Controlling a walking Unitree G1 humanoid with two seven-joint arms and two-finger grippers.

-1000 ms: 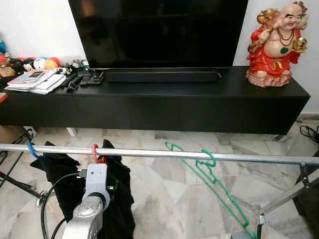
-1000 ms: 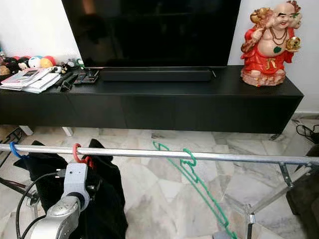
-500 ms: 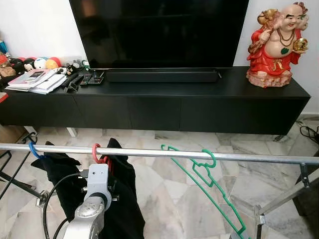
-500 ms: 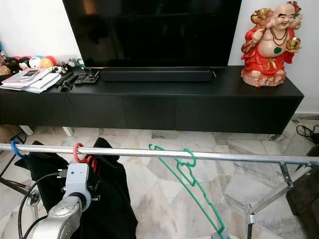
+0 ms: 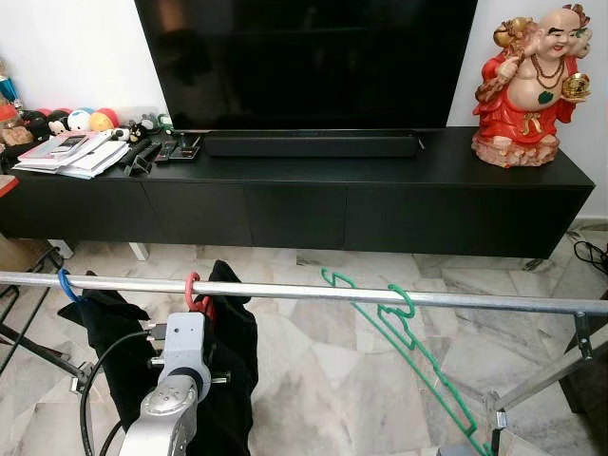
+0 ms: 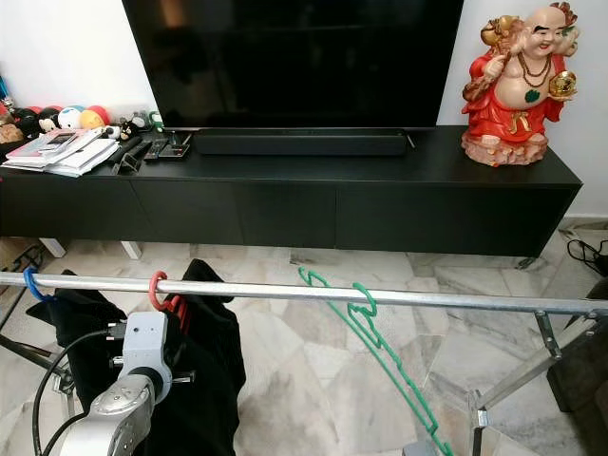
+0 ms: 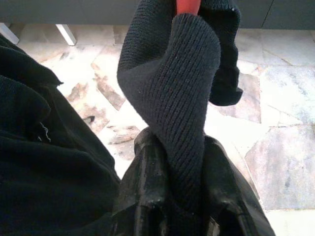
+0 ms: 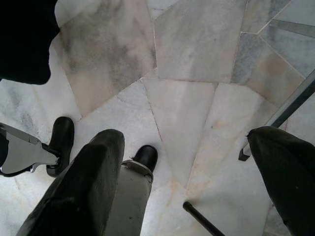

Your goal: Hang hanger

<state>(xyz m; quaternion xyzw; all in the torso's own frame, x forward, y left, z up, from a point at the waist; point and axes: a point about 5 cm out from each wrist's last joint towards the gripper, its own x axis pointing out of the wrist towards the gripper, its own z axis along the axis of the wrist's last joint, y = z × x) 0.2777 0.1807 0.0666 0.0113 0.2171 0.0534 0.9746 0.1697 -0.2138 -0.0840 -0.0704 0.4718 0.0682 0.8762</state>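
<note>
Already the red plastic hanger (image 5: 193, 291) hooks the silver metal rail (image 5: 313, 293) above the left gripper (image 7: 179, 204), fingers clamped on its black knit garment (image 7: 182, 93); release remains. Right gripper (image 8: 192, 172) fingers apart.

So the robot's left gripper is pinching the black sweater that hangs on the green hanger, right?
Not quite: the left gripper pinches the black sweater, but that sweater hangs on the red hanger, as the left eye view shows. The green hanger is bare.
</note>
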